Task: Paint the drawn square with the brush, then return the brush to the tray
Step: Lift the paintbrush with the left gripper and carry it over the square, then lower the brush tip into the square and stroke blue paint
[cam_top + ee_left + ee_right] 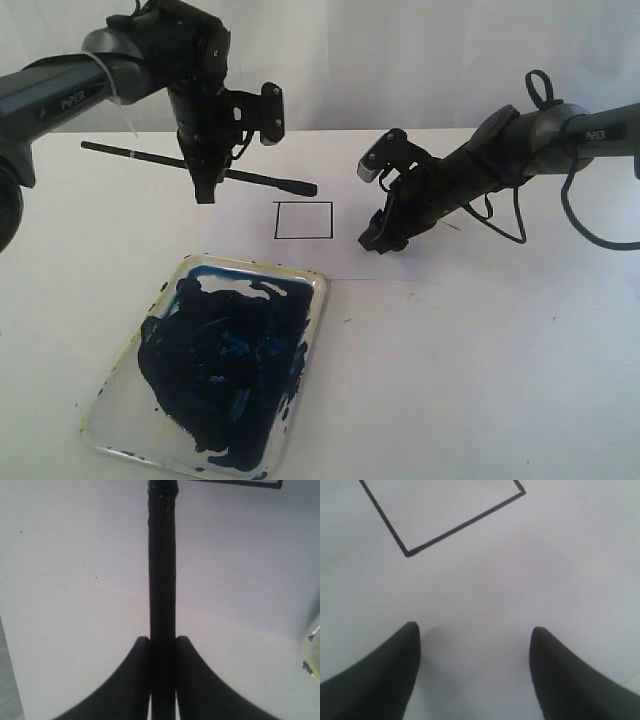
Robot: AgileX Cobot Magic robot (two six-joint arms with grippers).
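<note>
Left hand [205,188] grasps the brush [268,181] at mid-handle, its tip ahead of the hand, just short of the unpainted drawn square [303,220]. Right hand [378,240] rests released beyond it. Pressed down, the thin handle could swivel, smearing paint outside the outline.

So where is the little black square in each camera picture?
Exterior view: the drawn square sits near the middle of the picture, between the two arms.
Left wrist view: only one edge of it shows, at the top right, beside the brush tip.
Right wrist view: one corner of it fills the top, ahead of the open right gripper.
Shared landmark: the plain white surface around it.
</note>
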